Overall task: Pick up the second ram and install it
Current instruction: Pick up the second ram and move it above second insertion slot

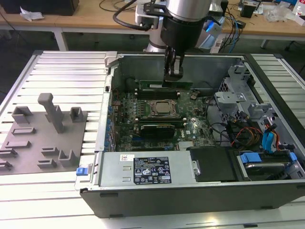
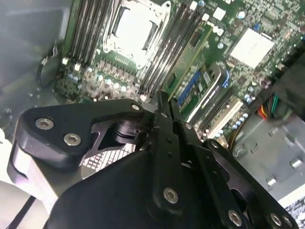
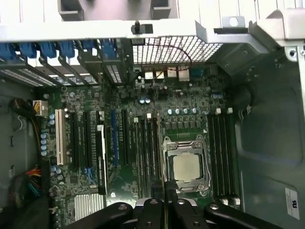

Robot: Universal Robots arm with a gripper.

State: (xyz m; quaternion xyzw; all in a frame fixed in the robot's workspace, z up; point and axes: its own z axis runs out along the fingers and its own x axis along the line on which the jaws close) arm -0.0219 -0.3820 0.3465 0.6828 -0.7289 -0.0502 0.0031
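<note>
A: Where is the arm?

B: Its gripper (image 1: 173,72) hangs inside the open case (image 1: 190,191), above the near slots beside the CPU socket (image 1: 162,108).

A: And the ram?

B: The ram (image 1: 183,85) is a green stick held edge-down, well above those slots. In the second wrist view it (image 2: 190,59) runs out from the jaws across the board (another stick sits by the socket's near side).

A: The jaws?

B: Pinched nearly together on the ram. The grey fixture (image 1: 43,138) lies on the surface, well apart.
</note>
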